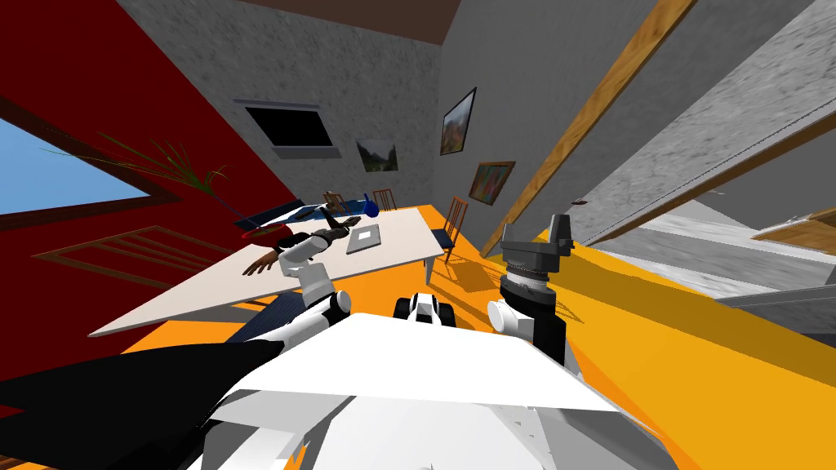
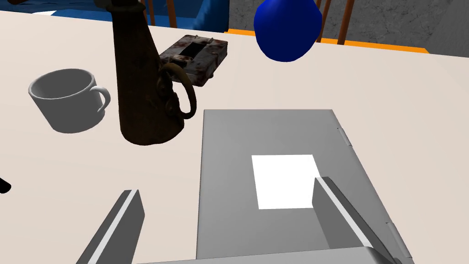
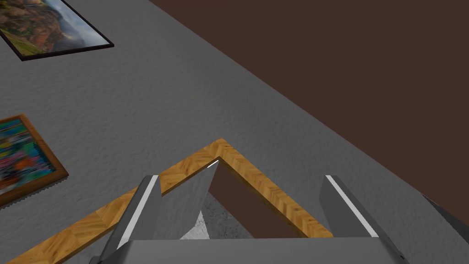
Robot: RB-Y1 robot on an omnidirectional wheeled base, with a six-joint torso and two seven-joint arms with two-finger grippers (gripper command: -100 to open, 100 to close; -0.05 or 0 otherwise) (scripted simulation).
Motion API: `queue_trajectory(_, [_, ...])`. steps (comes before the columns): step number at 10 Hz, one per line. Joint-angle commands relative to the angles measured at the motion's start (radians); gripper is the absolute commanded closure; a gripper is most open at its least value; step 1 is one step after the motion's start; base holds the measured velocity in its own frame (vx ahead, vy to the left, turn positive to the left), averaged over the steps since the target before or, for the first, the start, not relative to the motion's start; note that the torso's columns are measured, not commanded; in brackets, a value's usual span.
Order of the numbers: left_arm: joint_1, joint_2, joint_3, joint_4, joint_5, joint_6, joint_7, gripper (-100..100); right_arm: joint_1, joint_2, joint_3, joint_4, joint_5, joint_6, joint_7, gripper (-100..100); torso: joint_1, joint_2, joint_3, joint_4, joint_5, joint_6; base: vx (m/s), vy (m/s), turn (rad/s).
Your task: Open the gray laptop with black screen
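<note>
Grey laptop [image 2: 275,137] with white square [image 2: 284,181], blue vase [image 2: 287,27], brown jug [image 2: 139,82], light grey mug [image 2: 68,98]

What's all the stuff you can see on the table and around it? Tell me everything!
table: one, pale beige
laptop: one, grey with a white square on its lid, shut, flat on the table
jug: one, dark brown, beside the laptop
mug: one, pale grey, on the jug's other side
box: one, dark and rusty, behind the jug
round thing: one, blue, beyond the laptop
chairs: three, brown, around the table's far end
left fingers: two, light grey, open, one over the lid
right fingers: two, light grey, open, away from the table
</note>
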Motion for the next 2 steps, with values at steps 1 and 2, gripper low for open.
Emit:
queue_trajectory(1, [0.000,0.000,0.000,0.000,0.000,0.000,0.000,0,0.000,0.000,0.000,0.000,0.000,0.000,0.000,0,0.000,0.000,0.000,0.000,0.000,0.000,0.000,0.000,0.000])
queue_trajectory(2, [0.000,0.000,0.000,0.000,0.000,0.000,0.000,0,0.000,0.000,0.000,0.000,0.000,0.000,0.000,0,0.000,0.000,0.000,0.000,0.000,0.000,0.000,0.000,0.000])
